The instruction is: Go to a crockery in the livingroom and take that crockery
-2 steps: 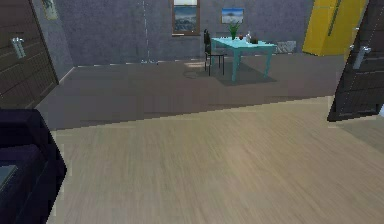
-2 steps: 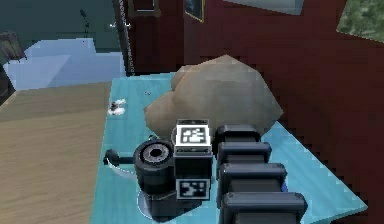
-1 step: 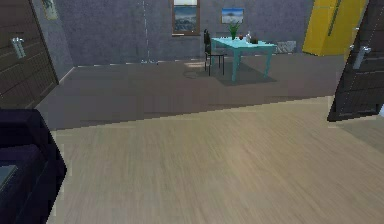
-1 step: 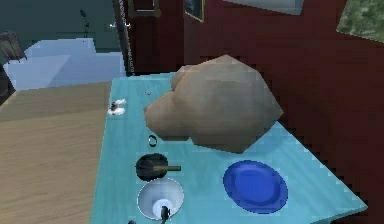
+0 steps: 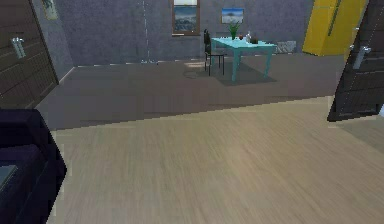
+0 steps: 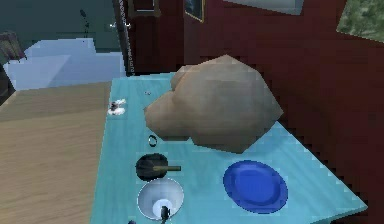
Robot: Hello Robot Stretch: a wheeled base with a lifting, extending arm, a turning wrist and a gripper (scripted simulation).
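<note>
Forward view: dark sofa (image 5: 25,160) at the left, black chair (image 5: 212,52) beside a far teal table (image 5: 243,52), yellow door (image 5: 333,25) at the right. Arm side view: teal tabletop (image 6: 120,160) carries a white bowl (image 6: 160,198) at the near edge, a big tan lump (image 6: 215,100) mid-table, and a blue plate (image 6: 254,185) just right of the bowl. Cannot tell how the gripper jaws stand.

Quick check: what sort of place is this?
Probably a home's living-dining area: a turquoise table with a chair ahead, a picture on the wall, a blue plate on a nearby tabletop.
</note>
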